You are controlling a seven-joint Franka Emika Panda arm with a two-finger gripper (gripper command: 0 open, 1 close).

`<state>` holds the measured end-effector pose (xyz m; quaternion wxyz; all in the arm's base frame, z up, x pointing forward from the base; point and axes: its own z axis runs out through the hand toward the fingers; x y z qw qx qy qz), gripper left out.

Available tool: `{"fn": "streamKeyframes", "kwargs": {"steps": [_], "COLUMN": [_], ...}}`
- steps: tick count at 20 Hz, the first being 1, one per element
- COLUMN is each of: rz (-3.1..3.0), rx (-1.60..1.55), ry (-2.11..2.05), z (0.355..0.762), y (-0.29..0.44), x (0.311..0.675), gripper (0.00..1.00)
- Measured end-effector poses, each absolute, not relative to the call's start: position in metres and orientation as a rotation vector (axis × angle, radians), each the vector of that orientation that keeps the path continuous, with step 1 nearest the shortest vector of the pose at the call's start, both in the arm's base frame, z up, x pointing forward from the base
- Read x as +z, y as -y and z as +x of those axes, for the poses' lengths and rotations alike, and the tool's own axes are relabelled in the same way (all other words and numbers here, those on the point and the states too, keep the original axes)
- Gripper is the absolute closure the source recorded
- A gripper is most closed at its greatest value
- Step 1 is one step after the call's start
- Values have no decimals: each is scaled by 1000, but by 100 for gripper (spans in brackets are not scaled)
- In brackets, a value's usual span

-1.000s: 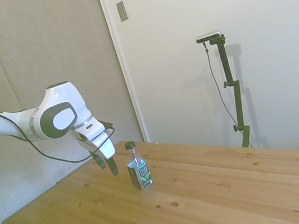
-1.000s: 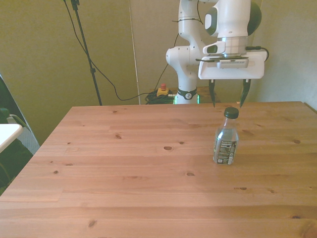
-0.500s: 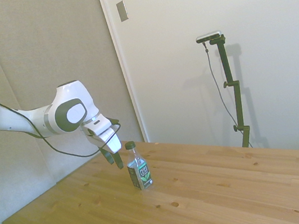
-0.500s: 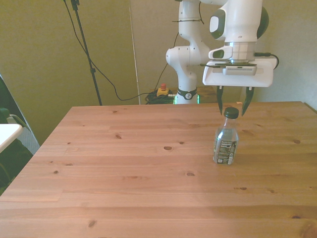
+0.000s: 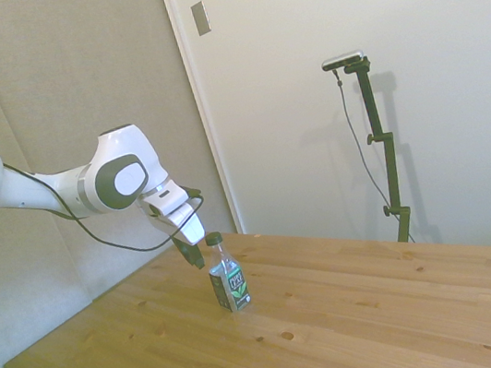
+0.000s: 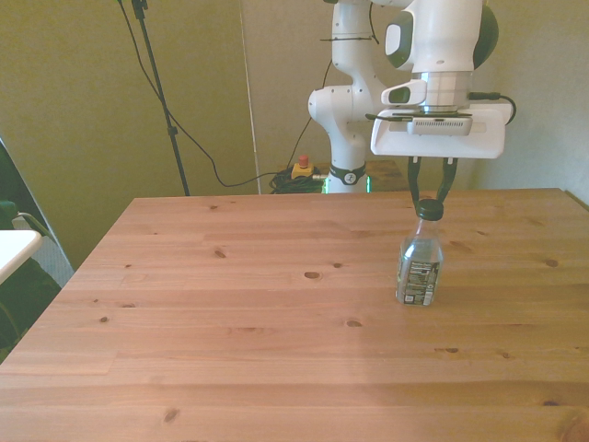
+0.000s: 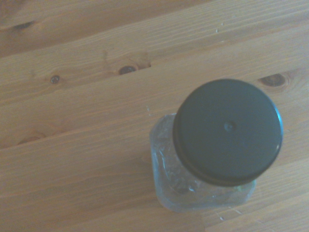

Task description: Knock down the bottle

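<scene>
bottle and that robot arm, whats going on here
A white robot arm has its gripper right behind the top of a small clear bottle with a dark green cap. The bottle stands upright on the wooden table, toward the front view's right, and has not been knocked down yet. In the front view the jaws are only a narrow gap apart, just above the cap. Whether they touch it cannot be told. The wrist view looks almost straight down on the cap.
</scene>
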<state>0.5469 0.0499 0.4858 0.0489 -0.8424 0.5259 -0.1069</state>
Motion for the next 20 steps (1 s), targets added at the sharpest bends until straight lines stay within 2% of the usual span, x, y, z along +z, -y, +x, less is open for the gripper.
{"fn": "streamKeyframes", "kwargs": {"steps": [9,20], "rz": [-2530,-2416], "rx": [-342,-474], "ry": [-1647,-1740], "z": [575,658], "y": [-41,-23], "x": [486,477], "gripper": [100,100]}}
